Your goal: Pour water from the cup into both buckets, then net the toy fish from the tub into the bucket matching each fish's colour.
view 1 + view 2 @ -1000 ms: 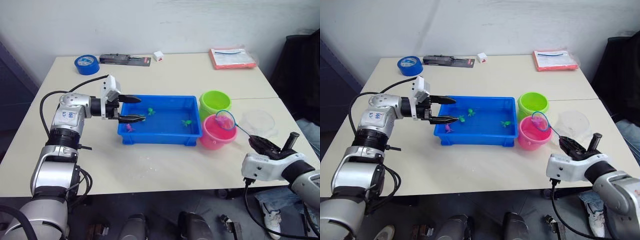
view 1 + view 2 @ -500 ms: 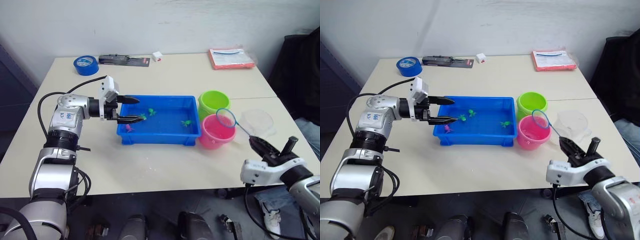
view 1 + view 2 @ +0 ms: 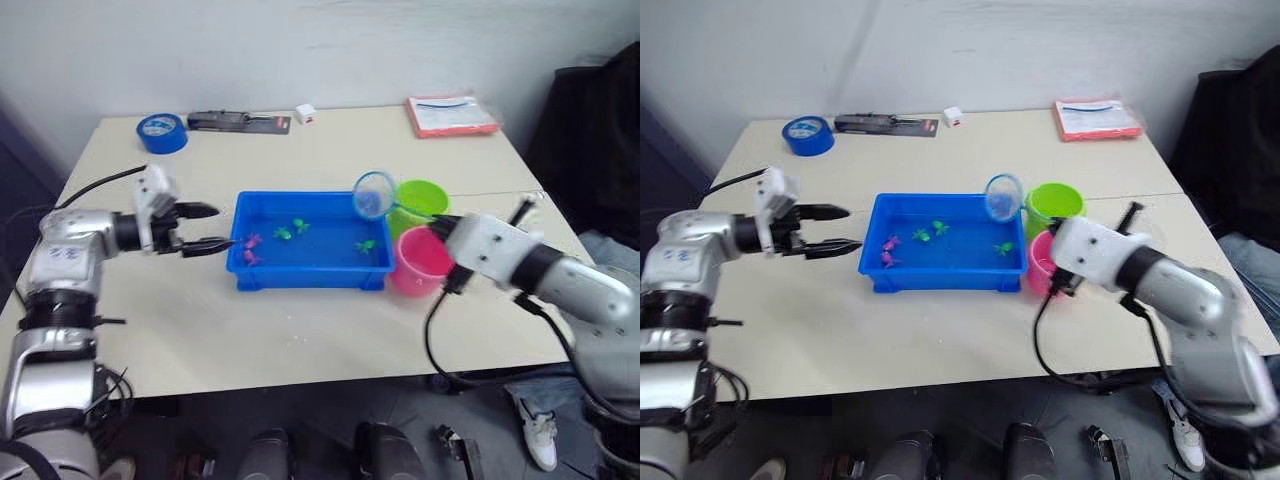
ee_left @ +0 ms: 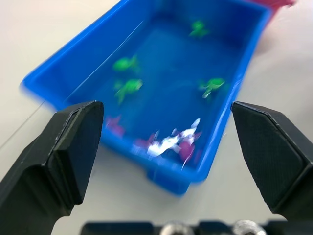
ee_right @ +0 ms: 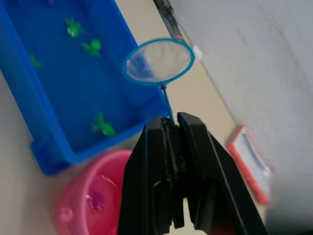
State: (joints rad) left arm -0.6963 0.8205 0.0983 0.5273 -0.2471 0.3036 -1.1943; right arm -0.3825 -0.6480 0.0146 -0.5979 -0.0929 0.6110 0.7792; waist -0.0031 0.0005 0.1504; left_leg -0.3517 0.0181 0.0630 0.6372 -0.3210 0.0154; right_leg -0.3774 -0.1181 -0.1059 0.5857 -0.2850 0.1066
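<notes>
The blue tub point(image 3: 310, 279) sits mid-table holding water, green toy fish point(image 3: 283, 234) and pink toy fish point(image 3: 250, 241). Lime green bucket point(image 3: 428, 196) and pink bucket point(image 3: 413, 268) stand at its right end. One pink fish point(image 5: 96, 200) lies in the pink bucket point(image 5: 68, 215). My right gripper point(image 5: 172, 122) is shut on the net's thin handle. The net's blue ring point(image 3: 374, 195) hangs above the tub's far right corner, and its mesh point(image 5: 158, 60) looks empty. My left gripper point(image 3: 220, 227) is open just left of the tub. The cup is hidden behind my right arm.
A blue tape roll point(image 3: 162, 132), a black tool point(image 3: 238, 121) and a small white box point(image 3: 304, 114) lie along the far edge. A red folder point(image 3: 451, 114) is at the far right. Dark fabric point(image 3: 590, 140) hangs beyond the table's right side.
My right arm has swung left and up, carrying the net from above the pink bucket to above the tub's far right corner. My left gripper has drawn back off the tub's left end.
</notes>
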